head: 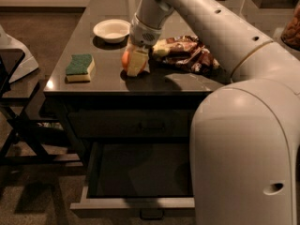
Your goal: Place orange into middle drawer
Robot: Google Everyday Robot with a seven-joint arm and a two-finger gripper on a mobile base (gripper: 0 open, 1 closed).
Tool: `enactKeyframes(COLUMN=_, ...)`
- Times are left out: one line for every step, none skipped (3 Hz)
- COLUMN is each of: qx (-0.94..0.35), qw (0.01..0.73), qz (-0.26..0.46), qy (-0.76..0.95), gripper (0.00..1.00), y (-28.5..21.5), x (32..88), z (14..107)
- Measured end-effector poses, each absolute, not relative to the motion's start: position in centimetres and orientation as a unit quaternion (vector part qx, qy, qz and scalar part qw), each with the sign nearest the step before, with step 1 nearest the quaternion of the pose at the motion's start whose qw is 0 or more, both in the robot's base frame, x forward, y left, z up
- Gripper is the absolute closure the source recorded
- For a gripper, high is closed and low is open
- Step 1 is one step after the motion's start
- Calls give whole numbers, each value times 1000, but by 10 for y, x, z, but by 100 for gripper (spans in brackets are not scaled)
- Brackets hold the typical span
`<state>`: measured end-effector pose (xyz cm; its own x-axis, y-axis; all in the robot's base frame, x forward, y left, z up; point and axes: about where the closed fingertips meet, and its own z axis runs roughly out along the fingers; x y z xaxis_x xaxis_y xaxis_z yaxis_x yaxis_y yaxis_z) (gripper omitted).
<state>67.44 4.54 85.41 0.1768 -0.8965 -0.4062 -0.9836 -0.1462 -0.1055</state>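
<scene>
Obs.: the orange [125,59] sits on the bench [105,81], near the front edge, between the sponge [79,67] and a crumpled brown snack bag [187,53]. A white bowl [111,30] stands behind it. Only the fruit's left flank and a sliver of its right side show; the rest is hidden by the pincer [136,63].

Pincer: down on the orange, at bench level, its pale body covering most of the fruit. Whether it is clamped on the orange or merely set around it cannot be told from this view.

Handling, judged: the fruit is round and smooth, firm with slight give, moderately weighty for its size. It rolls freely if nudged and may squirt out of an off-centre pinch. The best hold is across the widest girth, squarely, with modest force; the skin tolerates pressure but bruises if crushed.

Arm pose: the arm [201,18] reaches from the large white base at right, forward and leftward over the bench, wrist bent so the pincer points steeply down.

Middle drawer [131,203]: pulled open below the bench front, dark interior showing nothing inside. The orange is not yet in it.
</scene>
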Motion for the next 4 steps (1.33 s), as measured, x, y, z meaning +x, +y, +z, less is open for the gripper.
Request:
enactKeyframes(qx=-747, qw=175, qz=124, qy=629, gripper=100, y=45, x=674, z=854)
enactKeyframes(qx=-747, qw=176, qz=124, qy=629, gripper=100, y=46, x=674, z=854)
enactKeyframes(qx=-743, qw=186, qz=133, qy=629, gripper=100, y=49, x=670, z=857)
enactKeyframes(qx=-739, qw=198, qz=142, qy=628, gripper=100, y=51, x=658, z=867)
